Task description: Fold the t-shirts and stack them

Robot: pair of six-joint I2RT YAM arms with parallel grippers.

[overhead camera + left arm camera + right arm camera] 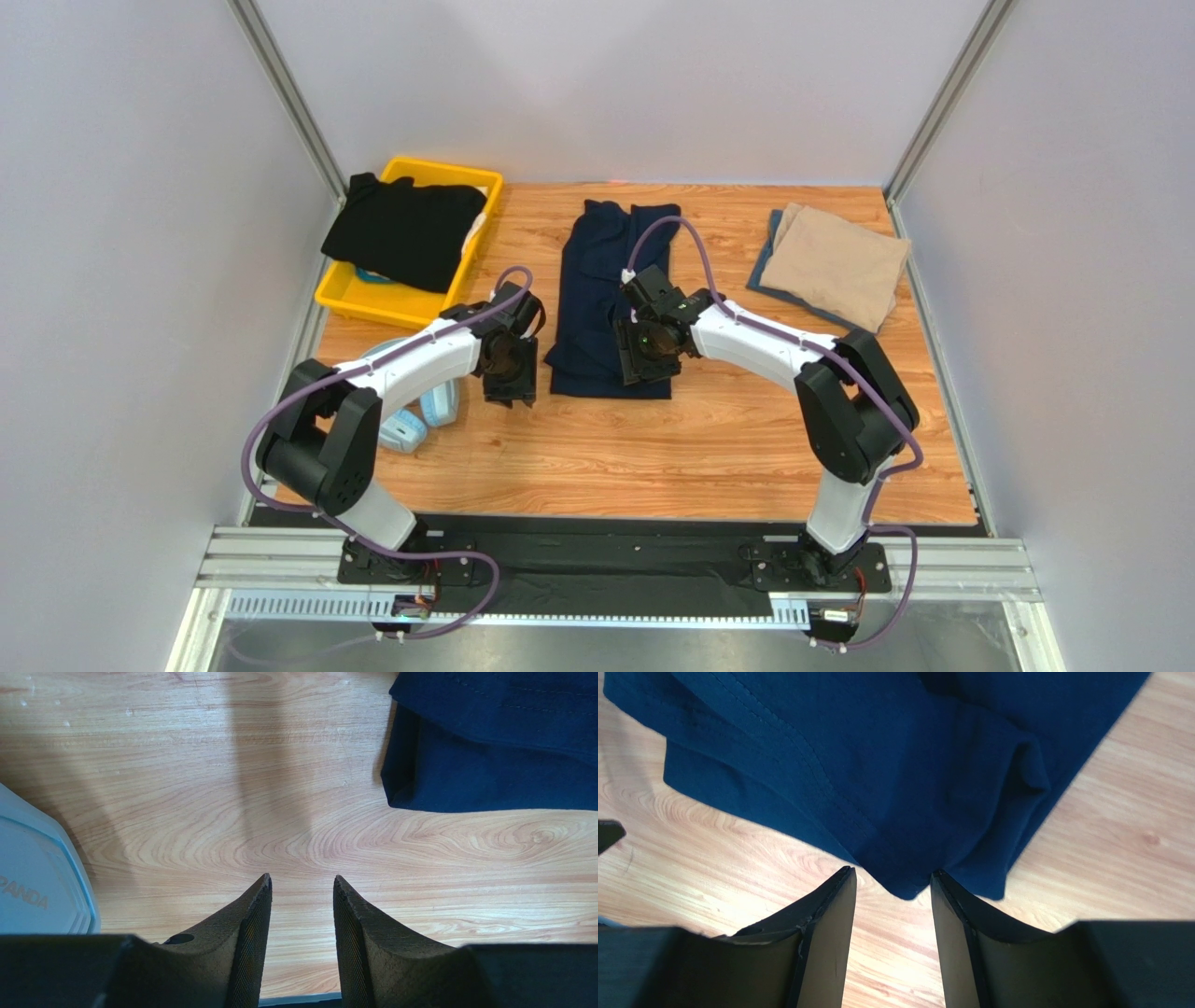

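Observation:
A dark navy t-shirt [603, 294], folded into a long strip, lies in the middle of the wooden table. My right gripper [643, 350] hovers over its near right corner. In the right wrist view the jaws stand open [892, 878], and the navy cloth's [892, 777] corner tip reaches just between the fingertips, unclamped. My left gripper [508, 375] is open [302, 882] over bare wood, left of the navy shirt's [491, 742] near corner. A folded tan t-shirt [839, 263] lies at the back right. A black t-shirt [407, 228] is draped over the yellow bin.
The yellow bin [368, 297] stands at the back left. Light blue headphones [421, 413] lie by the left arm, and one of their ear cups shows at the left wrist view's edge [35, 882]. A grey-blue cloth edge [766, 263] peeks from under the tan shirt.

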